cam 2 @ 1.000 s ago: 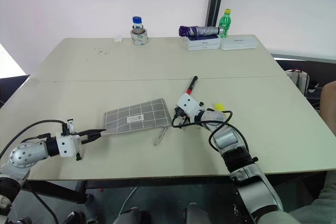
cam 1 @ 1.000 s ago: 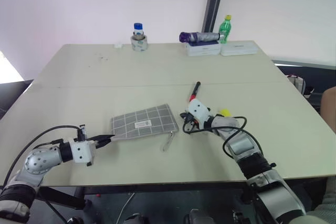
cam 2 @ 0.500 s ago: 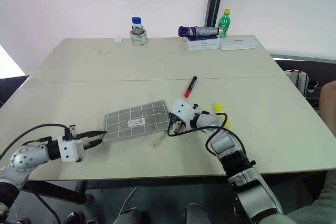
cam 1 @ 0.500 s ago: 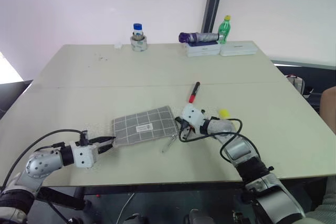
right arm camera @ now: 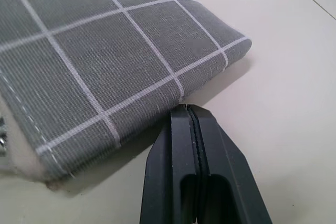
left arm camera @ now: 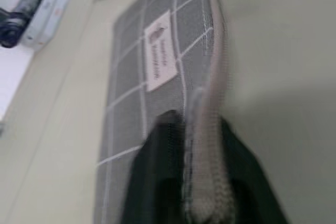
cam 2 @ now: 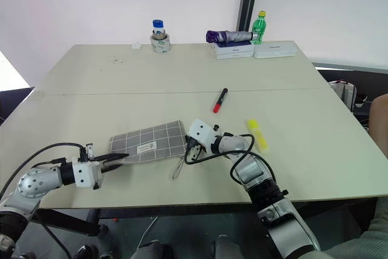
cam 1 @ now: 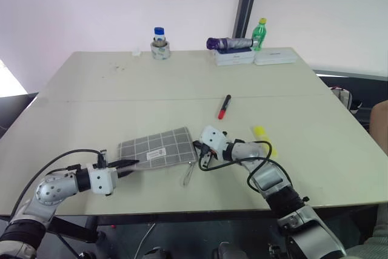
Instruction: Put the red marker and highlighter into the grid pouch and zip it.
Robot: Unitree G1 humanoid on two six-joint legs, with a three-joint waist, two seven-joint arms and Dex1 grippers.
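The grid pouch (cam 1: 157,150) lies flat on the table, label up, with its zipper strap (cam 1: 189,173) trailing off the near right corner. My left gripper (cam 1: 124,165) is shut on the pouch's left edge; in the left wrist view the fabric edge (left arm camera: 202,129) sits pinched between the black fingers (left arm camera: 157,182). At the pouch's right end, my right gripper (cam 1: 199,154) is shut and holds nothing, its tips (right arm camera: 189,109) touching the pouch's side (right arm camera: 105,51). The red marker (cam 1: 225,106) lies beyond the pouch. The yellow highlighter (cam 1: 261,134) lies to the right of my right arm.
Along the far edge stand a tape roll with a small bottle (cam 1: 160,47), a folded purple umbrella (cam 1: 230,43) on white boxes (cam 1: 276,56), and a green bottle (cam 1: 260,31). The pouch lies close to the table's near edge.
My right gripper moved left and pushed the pouch leftward, uncovering the highlighter. My left gripper opened briefly and shut on the pouch's left edge.
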